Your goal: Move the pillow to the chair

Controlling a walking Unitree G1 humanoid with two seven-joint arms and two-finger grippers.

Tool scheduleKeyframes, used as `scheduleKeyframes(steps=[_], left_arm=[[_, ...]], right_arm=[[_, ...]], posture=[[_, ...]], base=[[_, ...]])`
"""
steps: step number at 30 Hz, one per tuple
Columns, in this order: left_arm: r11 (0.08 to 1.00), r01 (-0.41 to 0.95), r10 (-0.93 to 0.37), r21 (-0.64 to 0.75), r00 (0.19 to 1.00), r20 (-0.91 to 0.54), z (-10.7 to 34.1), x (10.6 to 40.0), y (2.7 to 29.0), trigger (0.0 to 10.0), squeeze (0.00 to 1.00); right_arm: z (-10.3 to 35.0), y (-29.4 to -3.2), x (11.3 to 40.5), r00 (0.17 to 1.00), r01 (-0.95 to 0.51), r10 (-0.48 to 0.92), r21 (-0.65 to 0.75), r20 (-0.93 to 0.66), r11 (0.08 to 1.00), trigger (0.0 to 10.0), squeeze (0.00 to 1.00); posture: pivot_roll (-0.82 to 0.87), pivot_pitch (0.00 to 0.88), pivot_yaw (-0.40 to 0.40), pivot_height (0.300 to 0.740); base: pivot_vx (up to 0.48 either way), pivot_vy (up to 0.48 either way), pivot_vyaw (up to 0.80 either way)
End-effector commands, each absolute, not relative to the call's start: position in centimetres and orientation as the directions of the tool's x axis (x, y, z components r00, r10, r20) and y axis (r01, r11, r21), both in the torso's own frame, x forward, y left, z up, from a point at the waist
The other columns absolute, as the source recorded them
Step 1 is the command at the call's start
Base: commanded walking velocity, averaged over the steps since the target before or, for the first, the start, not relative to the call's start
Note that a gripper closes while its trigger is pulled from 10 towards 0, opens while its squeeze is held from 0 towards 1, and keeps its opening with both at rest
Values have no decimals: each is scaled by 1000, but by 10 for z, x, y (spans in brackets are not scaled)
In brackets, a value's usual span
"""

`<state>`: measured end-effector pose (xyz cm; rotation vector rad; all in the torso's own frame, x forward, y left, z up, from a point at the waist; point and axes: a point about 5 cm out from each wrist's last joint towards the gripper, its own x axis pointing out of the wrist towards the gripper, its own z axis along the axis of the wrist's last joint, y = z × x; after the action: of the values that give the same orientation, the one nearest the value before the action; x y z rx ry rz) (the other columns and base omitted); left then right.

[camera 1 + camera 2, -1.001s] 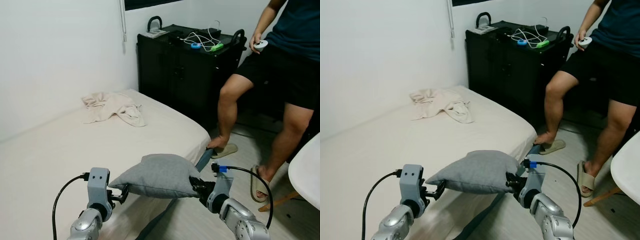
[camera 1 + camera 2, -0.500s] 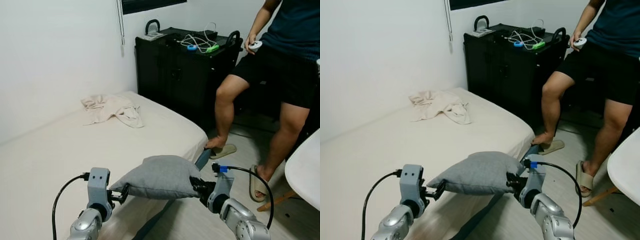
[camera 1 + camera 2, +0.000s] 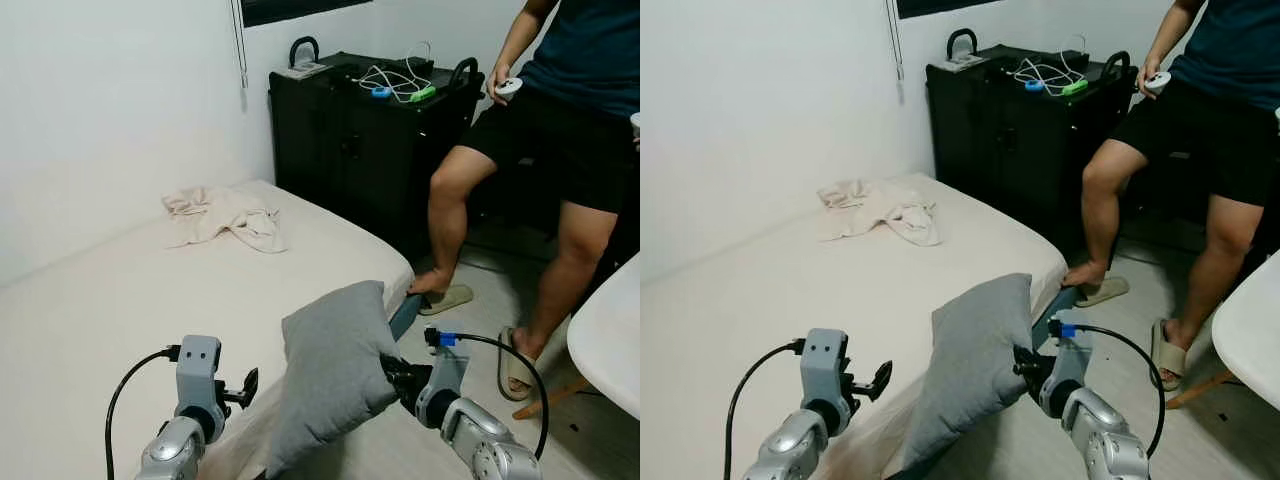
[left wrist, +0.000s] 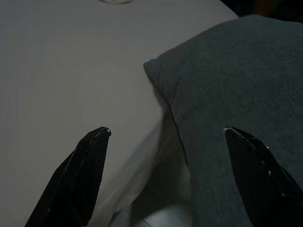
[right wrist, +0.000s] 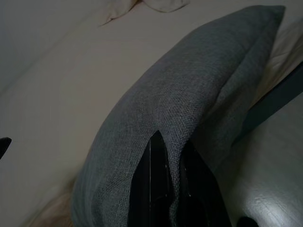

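Grey pillow (image 3: 335, 375) at lower centre, hanging tilted with long axis near vertical, pinched at one edge by right gripper (image 3: 392, 374). Left gripper (image 3: 246, 388) just beside it, fingers spread, empty. White chair (image 3: 608, 345) at right edge, nearer the right arm.

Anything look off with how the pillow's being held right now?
Yes. The gray pillow hangs tilted, nearly on end, from the right gripper alone, pinched at one edge. The left gripper is open and apart from it, so the far end sags over the bed edge.
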<state>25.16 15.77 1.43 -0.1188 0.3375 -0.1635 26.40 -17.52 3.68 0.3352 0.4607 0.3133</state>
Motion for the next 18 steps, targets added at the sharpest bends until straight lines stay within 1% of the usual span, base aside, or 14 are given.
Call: scheduleKeyframes(steps=[1,18], left_arm=[[980,138,-178,-141,925,-335,12,250,158,10000,0],[981,128,-170,-145,928,-331,12,249,160,10000,0]], right_arm=[[42,-174,267,859,-229,373,389,-351,892,10000,0],[42,-172,266,857,-229,377,396,-351,889,10000,0]], posture=[[-30,7,-14,740],[-29,13,-11,740]], base=[[-480,0,0],[0,0,0]])
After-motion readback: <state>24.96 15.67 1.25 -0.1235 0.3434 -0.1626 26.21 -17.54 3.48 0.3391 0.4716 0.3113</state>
